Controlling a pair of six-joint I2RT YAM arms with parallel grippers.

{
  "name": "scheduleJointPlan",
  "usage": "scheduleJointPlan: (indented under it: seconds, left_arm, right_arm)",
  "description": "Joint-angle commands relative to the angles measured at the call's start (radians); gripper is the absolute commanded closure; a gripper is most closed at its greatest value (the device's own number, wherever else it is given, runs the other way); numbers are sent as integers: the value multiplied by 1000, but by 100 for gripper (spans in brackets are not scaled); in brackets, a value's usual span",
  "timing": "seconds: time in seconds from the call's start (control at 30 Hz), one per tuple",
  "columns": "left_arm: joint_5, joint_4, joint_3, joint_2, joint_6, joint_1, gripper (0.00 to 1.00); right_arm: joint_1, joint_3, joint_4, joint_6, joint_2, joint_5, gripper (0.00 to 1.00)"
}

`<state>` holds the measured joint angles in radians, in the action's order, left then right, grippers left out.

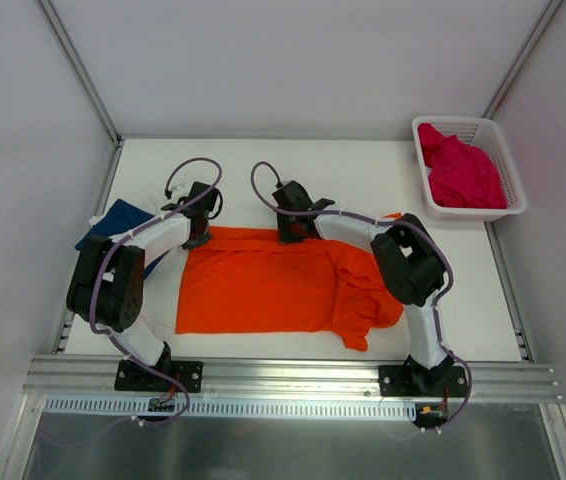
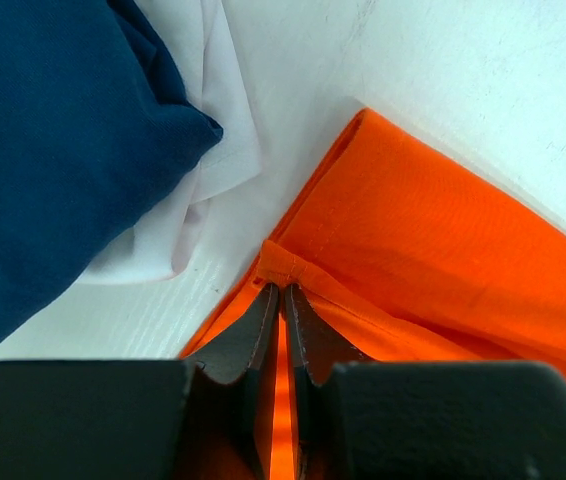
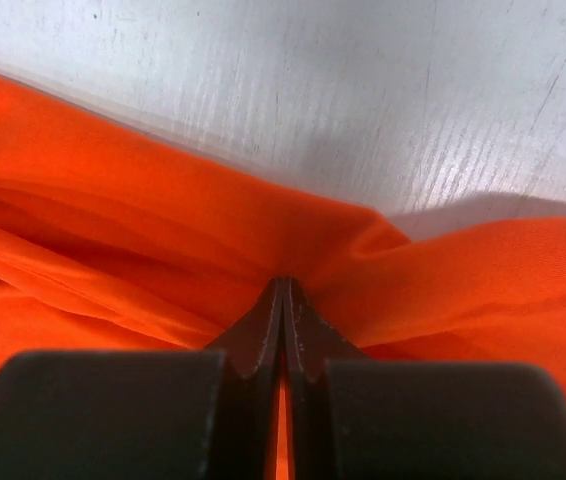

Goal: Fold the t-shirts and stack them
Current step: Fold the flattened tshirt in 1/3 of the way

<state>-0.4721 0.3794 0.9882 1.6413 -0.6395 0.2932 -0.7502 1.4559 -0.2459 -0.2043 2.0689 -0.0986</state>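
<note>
The orange t-shirt (image 1: pixel 263 285) lies spread on the table, bunched at its right side. My left gripper (image 1: pixel 199 232) is shut on its far left corner, seen in the left wrist view (image 2: pixel 281 288) pinching a hemmed corner (image 2: pixel 288 265). My right gripper (image 1: pixel 289 228) is shut on the shirt's far edge, seen in the right wrist view (image 3: pixel 283 283) with cloth (image 3: pixel 163 230) gathered at the tips. The navy blue t-shirt (image 1: pixel 115 222) lies folded at the far left, also in the left wrist view (image 2: pixel 53 140). The magenta t-shirt (image 1: pixel 461 172) lies crumpled in the basket.
A white mesh basket (image 1: pixel 508 180) stands at the back right corner. A white cloth (image 2: pixel 213 150) lies under the navy shirt. The enclosure walls and a metal rail (image 1: pixel 293 375) bound the table.
</note>
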Motion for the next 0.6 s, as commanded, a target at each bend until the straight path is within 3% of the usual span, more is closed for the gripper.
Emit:
scheduleJointPlan:
  seconds: [0.0, 0.2, 0.37, 0.53, 0.57]
  left_arm:
    - [4, 12, 0, -21, -8, -5, 95]
    - [-3, 10, 3, -15, -3, -3, 94]
    - [6, 10, 12, 3, -3, -3, 87]
    - [6, 10, 17, 11, -9, -3, 58]
    - [4, 10, 18, 12, -9, -3, 57]
  right_arm:
    - [-1, 93, -56, 16, 20, -12, 99]
    - [2, 185, -62, 13, 103, 2, 100]
    - [6, 202, -62, 8, 134, 10, 100]
    - [17, 213, -58, 9, 163, 14, 99]
    - [18, 222, -58, 9, 169, 14, 100]
